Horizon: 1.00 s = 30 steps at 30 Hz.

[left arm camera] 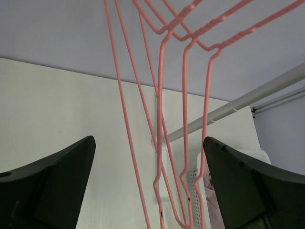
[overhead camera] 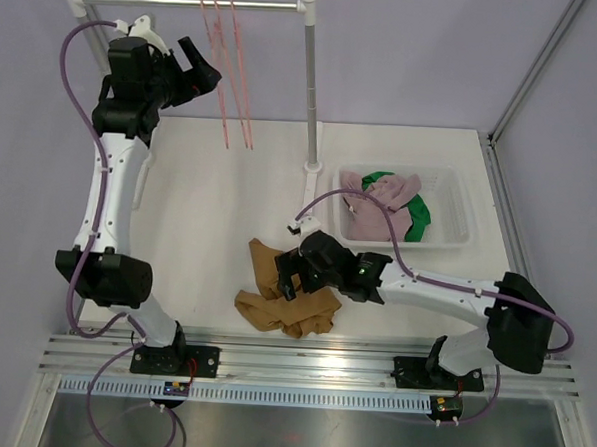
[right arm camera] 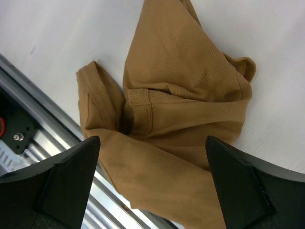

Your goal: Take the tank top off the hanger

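White tabletop (overhead camera: 209,209), purple walls: the tan ribbed tank top (overhead camera: 274,310) lies crumpled at 6 o'clock, clear of the pink wire hangers (overhead camera: 226,75) hanging bare from the white rail (overhead camera: 190,1) at 12. The left gripper (overhead camera: 202,66), jaws wide, frames the hangers without touching them. The right gripper (right arm camera: 152,140), jaws wide and empty, hovers over the cloth. The job looks unfinished.

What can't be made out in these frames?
- Top view: the right gripper covers part of the tank top.
- Left wrist view: the hooks of the hangers are cut off by the top edge, and overlapping wires obscure their count.
- Top view: the floor of the basket is hidden by heaped clothes.
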{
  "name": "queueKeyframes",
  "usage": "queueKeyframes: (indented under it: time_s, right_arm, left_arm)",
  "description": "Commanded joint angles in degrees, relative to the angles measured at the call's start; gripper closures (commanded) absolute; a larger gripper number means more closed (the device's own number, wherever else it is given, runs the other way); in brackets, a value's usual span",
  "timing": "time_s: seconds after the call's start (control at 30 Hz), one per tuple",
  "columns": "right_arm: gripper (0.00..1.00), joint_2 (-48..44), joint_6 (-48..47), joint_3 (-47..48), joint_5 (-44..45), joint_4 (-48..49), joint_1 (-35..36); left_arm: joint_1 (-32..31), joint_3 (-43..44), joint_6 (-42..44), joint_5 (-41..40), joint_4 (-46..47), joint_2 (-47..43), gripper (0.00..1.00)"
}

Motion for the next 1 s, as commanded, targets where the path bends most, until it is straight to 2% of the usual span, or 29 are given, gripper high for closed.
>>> queueKeyframes:
  time_s: [0.0, 0.1, 0.13, 0.23, 0.27, 0.4, 0.43, 0.5, 0.53, 0.57, 0.6, 0.63, 0.77, 0.97]
  right_arm:
    - [0.00, 5.45, -2.27, 5.47, 0.88, -3.57, 1.06]
    - [0.00, 10.90, -2.89, 8.02, 2.63, -4.89, 2.64]
    - [0.01, 13.70, -3.15, 8.63, 4.03, -5.24, 3.17]
    - [0.01, 20.63, -3.68, 12.14, 6.06, -7.70, 4.49]
    - [0.01, 22.67, -4.03, 14.16, 6.33, -9.45, 5.28]
    - [0.00, 31.46, -3.86, 18.12, 10.45, -13.06, 7.04]
    - [0.03, 33.74, -3.77, 18.57, 10.55, -13.15, 7.22]
    - [0.39, 34.73, -3.59, 18.83, 9.24, -12.19, 7.31]
    - [0.52, 34.21, -3.33, 18.57, 9.06, -11.41, 7.31]
    - [0.72, 33.42, -3.42, 18.05, 8.62, -9.74, 7.31]
    - [0.83, 31.15, -3.77, 17.87, 8.18, -9.12, 7.31]
    - [0.98, 29.91, -4.20, 17.87, 8.44, -8.76, 7.22]
    - [1.00, 21.92, -6.05, 19.27, 11.69, -9.54, 7.31]
    - [1.00, 8.99, -8.77, 22.96, 24.76, -14.90, 6.26]
  left_arm:
    - [0.82, -0.98, 1.21, -6.86, -4.00, -9.55, 0.01]
    - [2.40, -9.31, 1.21, -10.73, -5.68, -19.20, 0.01]
    - [2.40, -12.30, 1.39, -11.27, -5.50, -25.24, 0.01]
    - [2.40, -25.48, 1.21, -10.14, -3.49, -34.93, 0.01]
    - [2.40, -31.86, 1.47, -8.48, -3.13, -40.62, 0.01]
    - [2.40, -40.86, 4.81, -9.78, -5.15, -51.65, 0.01]
    - [2.40, -42.37, 5.77, -9.61, -5.93, -53.14, 0.01]
    - [2.40, -46.58, 7.97, -10.05, -6.29, -57.87, 0.01]
    - [2.40, -48.43, 8.85, -9.96, -5.34, -59.82, 0.01]
    - [2.40, -50.45, 10.25, -10.13, -4.37, -61.49, 0.01]
    - [2.40, -55.00, 10.70, -10.48, -3.40, -65.16, 0.01]
    - [2.40, -56.78, 10.96, -10.92, -1.65, -66.85, 0.01]
    - [2.23, -64.52, 10.79, -16.26, 1.26, -73.71, 0.01]
    - [1.79, -66.29, 10.53, -16.21, 1.27, -74.96, 0.01]
